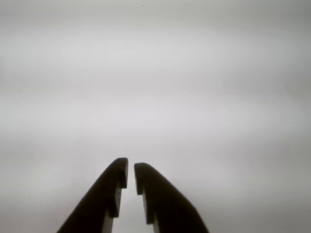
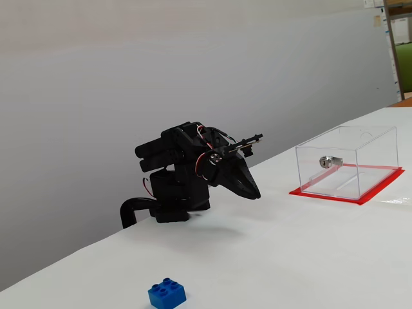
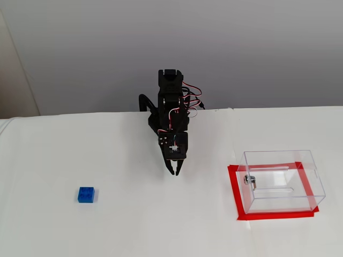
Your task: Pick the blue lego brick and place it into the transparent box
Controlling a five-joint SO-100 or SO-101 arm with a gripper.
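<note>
**Still untouched: brick far off to the left of the jaws**

In a fixed view from the front, the blue lego brick lay well left of the gripper; the transparent box sat well right. The jaws stood nearly together, holding nothing. The brick looked light, rigid, probably slick-sided; opposite flat walls seemed the best hold.

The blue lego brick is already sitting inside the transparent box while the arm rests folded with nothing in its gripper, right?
Not quite: the blue lego brick lies on the bare table, far from the transparent box, as a fixed view shows. The gripper is indeed empty.
</note>
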